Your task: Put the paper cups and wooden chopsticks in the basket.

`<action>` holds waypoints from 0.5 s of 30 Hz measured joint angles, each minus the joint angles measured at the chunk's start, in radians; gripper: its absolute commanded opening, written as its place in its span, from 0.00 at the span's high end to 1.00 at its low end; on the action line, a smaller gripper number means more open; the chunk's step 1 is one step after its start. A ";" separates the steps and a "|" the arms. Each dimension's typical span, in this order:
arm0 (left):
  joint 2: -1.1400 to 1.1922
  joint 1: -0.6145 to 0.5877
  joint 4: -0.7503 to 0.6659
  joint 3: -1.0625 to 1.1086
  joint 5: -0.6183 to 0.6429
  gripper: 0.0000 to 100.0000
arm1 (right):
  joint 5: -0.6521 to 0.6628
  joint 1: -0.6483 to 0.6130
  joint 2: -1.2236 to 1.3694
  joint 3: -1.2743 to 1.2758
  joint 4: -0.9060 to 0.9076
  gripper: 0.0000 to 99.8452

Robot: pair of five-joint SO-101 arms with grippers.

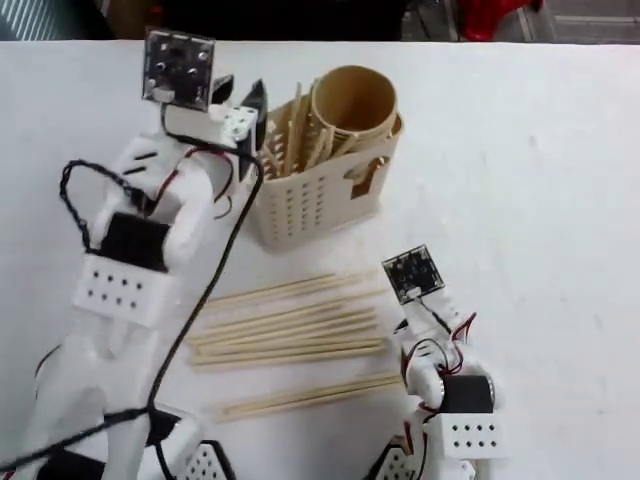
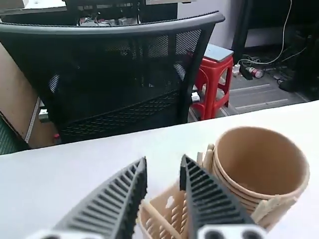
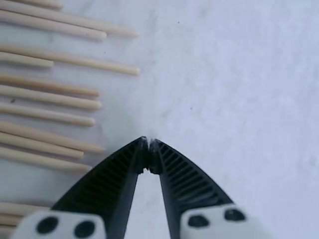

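Basket (image 1: 312, 205) holding paper cups (image 1: 352, 100) and chopsticks (image 1: 295, 130), left fingers (image 2: 115, 199) apart, right fingers (image 3: 110, 183) together.

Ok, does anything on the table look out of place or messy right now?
Yes. A spread of wooden chopsticks lies loose on the table in front of the basket, with a few apart from the main bunch, nearer the arms' bases. The paper cups sit stacked inside the basket with other chopsticks. Nothing looks damaged.
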 measured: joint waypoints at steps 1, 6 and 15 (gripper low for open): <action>-0.028 0.000 0.031 0.000 0.000 0.89 | 0.000 0.000 0.000 0.000 0.000 0.98; -0.158 -0.002 0.281 0.006 -0.052 0.97 | 0.000 0.000 0.000 0.000 0.000 0.98; -0.192 0.006 0.500 0.358 -0.514 0.87 | 0.000 0.000 0.000 0.000 0.000 0.98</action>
